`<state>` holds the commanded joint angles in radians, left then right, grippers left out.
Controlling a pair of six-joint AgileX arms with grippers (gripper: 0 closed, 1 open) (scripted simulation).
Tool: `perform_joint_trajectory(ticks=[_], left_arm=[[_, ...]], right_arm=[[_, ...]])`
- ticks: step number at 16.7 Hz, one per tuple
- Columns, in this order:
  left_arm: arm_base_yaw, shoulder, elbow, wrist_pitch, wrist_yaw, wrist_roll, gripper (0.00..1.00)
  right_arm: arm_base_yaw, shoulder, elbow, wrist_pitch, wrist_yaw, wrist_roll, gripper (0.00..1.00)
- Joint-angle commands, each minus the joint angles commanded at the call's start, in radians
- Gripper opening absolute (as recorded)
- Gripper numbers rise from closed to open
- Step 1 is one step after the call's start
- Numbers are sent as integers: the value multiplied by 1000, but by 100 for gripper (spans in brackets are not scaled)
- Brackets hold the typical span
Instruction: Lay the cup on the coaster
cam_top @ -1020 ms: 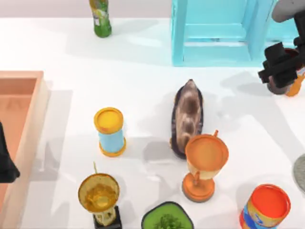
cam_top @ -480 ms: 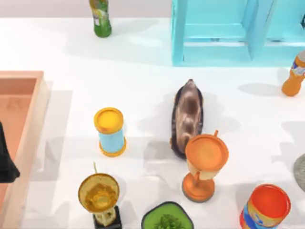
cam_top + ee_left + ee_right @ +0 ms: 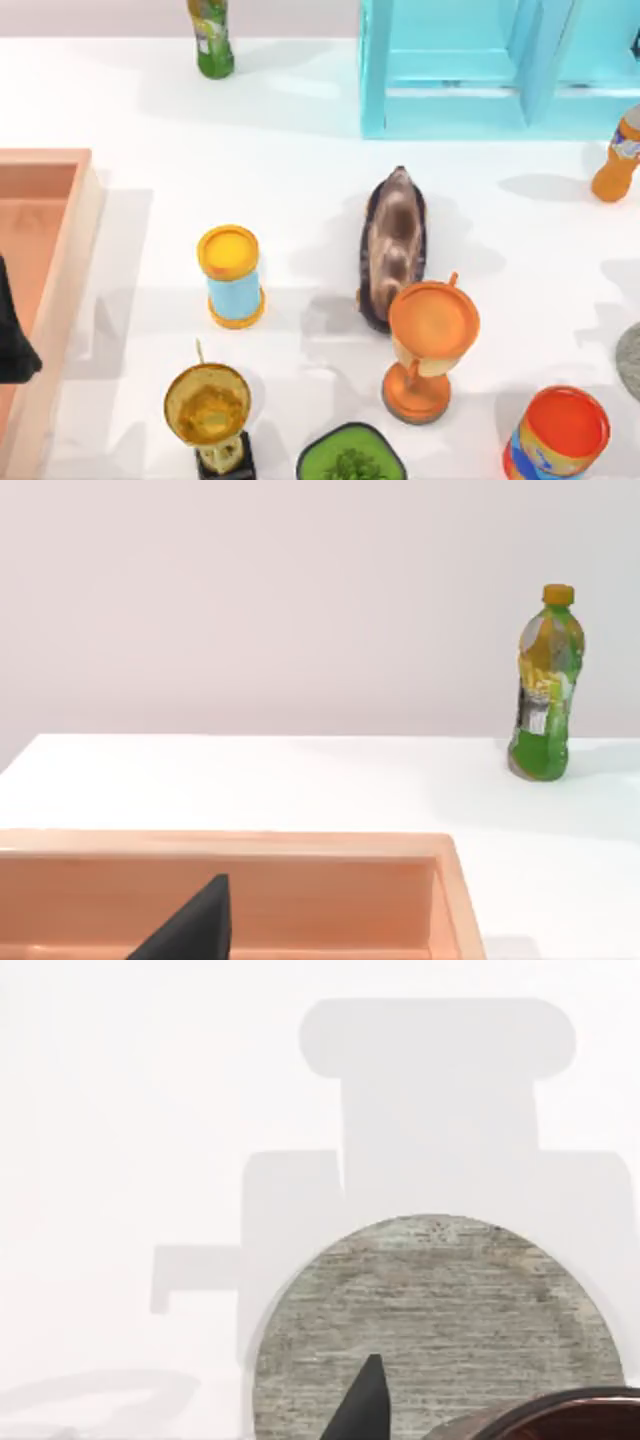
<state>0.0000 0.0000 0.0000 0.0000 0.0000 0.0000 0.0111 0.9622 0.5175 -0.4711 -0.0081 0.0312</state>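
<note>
- Trophies are standing two in number near the table's front: an orange trophy [image 3: 428,345] and a gold trophy [image 3: 210,412]
- Bottles are also numbering two; a green bottle [image 3: 211,38] is standing at the far left of the back, and an orange bottle [image 3: 614,160] is standing at the right edge
- One each of the rest is sitting on the table: a yellow-topped blue cylinder [image 3: 231,276], a brown hedgehog-like figure [image 3: 393,245] just behind the orange trophy, a green-filled bowl [image 3: 350,460], an orange-lidded can [image 3: 558,435], a turquoise crate [image 3: 450,70] and a wooden tray [image 3: 45,230]
- One coaster [image 3: 440,1320] is lying at the table's right edge; the top view is catching just a sliver of it, while the right wrist view is showing most of its grey face
- One cup [image 3: 545,1418] is appearing in the right wrist view as a dark curved rim overlapping the coaster's disc; whether they are touching cannot be told
- The right gripper [image 3: 366,1408] is hanging above the coaster beside the cup; whether its jaws are spread or pinching cannot be told
- The left gripper [image 3: 190,928] is sitting parked over the tray; its jaws cannot be judged either
</note>
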Motion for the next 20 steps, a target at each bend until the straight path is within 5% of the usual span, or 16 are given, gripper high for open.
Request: perform_joint_trajectory(ticks=[18,20], left_arm=[[0,0,0,0,0,0,100],[0,0,0,0,0,0,100]], right_arm=[[1,273,-123,402,5,8,0],[1,273,-123,402,5,8,15]])
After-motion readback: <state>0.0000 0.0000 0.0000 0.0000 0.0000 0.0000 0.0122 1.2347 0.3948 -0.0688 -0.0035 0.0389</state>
